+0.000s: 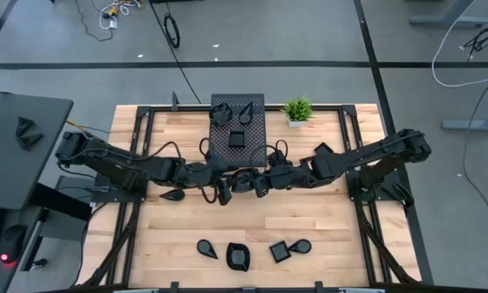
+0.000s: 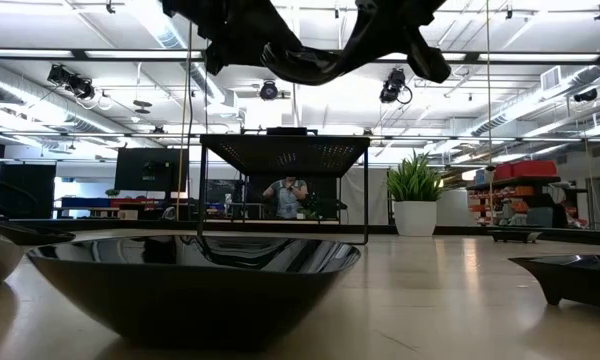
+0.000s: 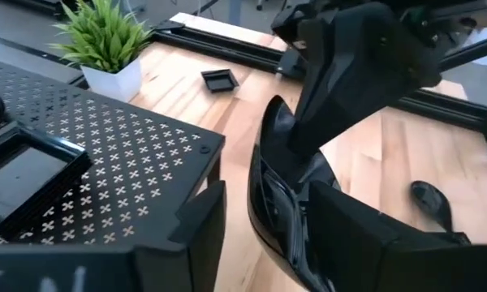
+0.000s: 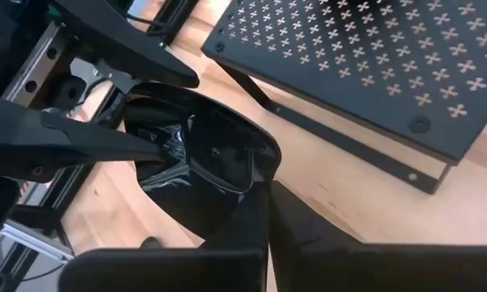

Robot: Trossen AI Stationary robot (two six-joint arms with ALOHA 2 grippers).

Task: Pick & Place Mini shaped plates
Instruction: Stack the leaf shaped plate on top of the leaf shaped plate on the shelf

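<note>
no text seems readable on anything here.

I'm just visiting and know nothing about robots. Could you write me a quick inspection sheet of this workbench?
Surface: wooden table, mostly bare wood.
Job's things: one mini plate in the air between the arms; three plates on the perforated box; four plates near the front edge.
Clutter: small potted plant.
Grippers: right gripper shut on the mini plate's rim; left gripper open around it.
Cables: loose cables on the floor.
Surroundings: dark desk beside the table; a person far behind.
</note>
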